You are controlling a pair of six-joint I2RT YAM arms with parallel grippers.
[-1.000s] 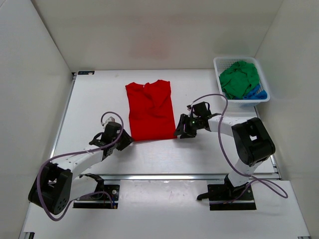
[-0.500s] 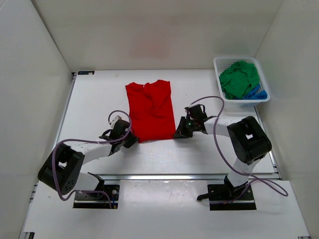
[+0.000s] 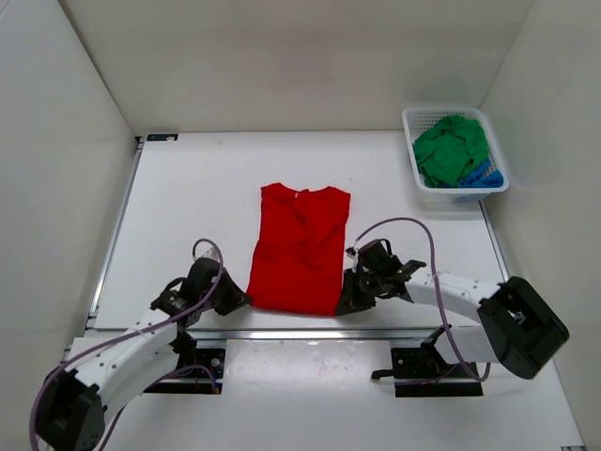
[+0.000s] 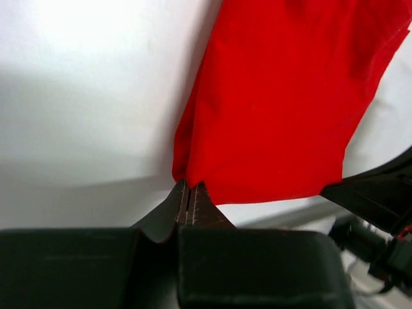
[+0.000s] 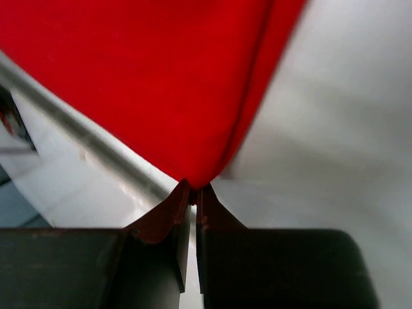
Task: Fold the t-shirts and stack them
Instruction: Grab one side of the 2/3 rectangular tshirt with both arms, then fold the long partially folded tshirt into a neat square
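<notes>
shallow corner grips could let go

the red t-shirt lies flat on the desk, neck end away from the arms and hem at the near edge. the left hand is pinched closed on the hem's left corner, the right hand on its right corner. each bite looks shallow, so the cloth could slip free in a lift, and uneven pulling would skew the fold. the green t-shirt and blue t-shirt sit in the basket.
</notes>
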